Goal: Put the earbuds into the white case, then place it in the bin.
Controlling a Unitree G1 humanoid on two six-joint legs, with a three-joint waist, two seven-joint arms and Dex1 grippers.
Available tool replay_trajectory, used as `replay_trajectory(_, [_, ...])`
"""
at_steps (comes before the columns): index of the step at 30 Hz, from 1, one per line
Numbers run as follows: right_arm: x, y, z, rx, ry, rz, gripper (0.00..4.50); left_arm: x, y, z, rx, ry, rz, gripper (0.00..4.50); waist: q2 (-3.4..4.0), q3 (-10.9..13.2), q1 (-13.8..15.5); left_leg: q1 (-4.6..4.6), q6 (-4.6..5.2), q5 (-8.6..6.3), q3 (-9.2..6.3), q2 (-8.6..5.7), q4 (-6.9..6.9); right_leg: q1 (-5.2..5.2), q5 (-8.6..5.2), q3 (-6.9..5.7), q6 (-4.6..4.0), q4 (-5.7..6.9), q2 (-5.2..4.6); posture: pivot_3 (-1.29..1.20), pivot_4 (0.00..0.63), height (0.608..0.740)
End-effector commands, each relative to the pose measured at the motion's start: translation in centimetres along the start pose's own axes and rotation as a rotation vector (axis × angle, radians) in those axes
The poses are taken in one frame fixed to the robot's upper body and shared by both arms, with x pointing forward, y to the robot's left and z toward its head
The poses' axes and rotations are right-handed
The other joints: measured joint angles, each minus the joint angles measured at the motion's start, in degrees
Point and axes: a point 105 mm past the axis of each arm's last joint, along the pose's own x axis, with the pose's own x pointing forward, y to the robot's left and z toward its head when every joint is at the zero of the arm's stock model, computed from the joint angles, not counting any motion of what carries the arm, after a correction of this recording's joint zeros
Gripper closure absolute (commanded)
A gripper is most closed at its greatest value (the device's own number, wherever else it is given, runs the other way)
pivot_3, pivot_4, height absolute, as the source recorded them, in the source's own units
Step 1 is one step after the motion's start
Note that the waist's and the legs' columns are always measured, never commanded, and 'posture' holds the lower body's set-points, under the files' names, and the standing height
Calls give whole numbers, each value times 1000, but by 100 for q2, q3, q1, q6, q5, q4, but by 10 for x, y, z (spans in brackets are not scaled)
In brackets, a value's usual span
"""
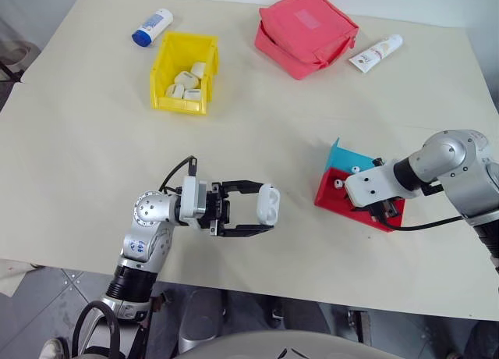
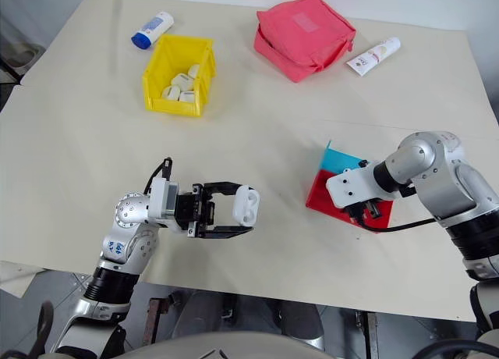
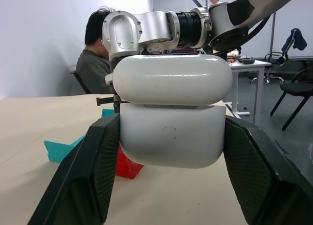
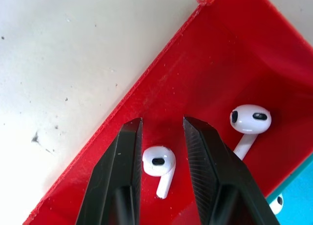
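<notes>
Left tool (image 1: 261, 216): nearest to me, pointing sideways over the near part of the surface (image 1: 93, 164); its two black fingers are clamped on the white case (image 1: 268, 204), held clear of the surface.
Case lid: from the left wrist I see it hinged wide open, standing up from the body.
Right tool (image 4: 161, 137): pointing steeply down into the red tray (image 4: 215, 73); fingers partly parted, gripping nothing that I can see.
Earbuds: from the right wrist, one earbud (image 4: 160, 166) lies on the red floor between the fingers, and I cannot tell if they touch it; a second earbud (image 4: 249, 123) lies just beside, outside the fingers.
Blue tray (image 1: 347, 156): joined to the red one on its far side; a third white earbud (image 4: 277, 203) peeks from it.
In the way: from my head views the right wrist covers much of the red tray.
Yellow bin (image 1: 185, 71): far left, well apart from both tools, holding several white cases.
Beyond: blue-capped white tube (image 1: 152, 26), red pouch (image 1: 306, 33), another white tube (image 1: 375, 53).
Background: the left wrist view shows seated people, chairs.
</notes>
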Motion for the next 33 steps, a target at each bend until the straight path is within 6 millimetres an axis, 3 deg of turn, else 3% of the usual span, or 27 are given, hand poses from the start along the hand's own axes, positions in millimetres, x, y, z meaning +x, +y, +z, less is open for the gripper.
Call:
replay_trajectory(1, [-10,-4,-9,1,47,-21,3152,3,-1,5,34,-11,-14,1711,0,0,-2,0,0,0,0,0,0,0,0,0,0,0,0,0,150,740])
replay_trajectory(18, [-12,-4,-19,-10,80,0,3152,1,-1,5,37,-5,-11,1711,0,0,-3,0,0,0,0,0,1,1,0,-1,0,0,0,0,150,740])
replay_trajectory(28, [-19,-9,-5,9,-2,-42,3152,1,-3,5,39,-3,-5,1711,0,0,-6,0,0,0,0,0,1,1,0,-1,0,0,0,0,150,740])
replay_trajectory(33, [-31,2,2,107,-73,-62,3152,2,-7,6,36,-4,-2,1711,1,1,9,-2,0,0,-3,0,-2,0,0,-2,0,-2,-1,0,150,740])
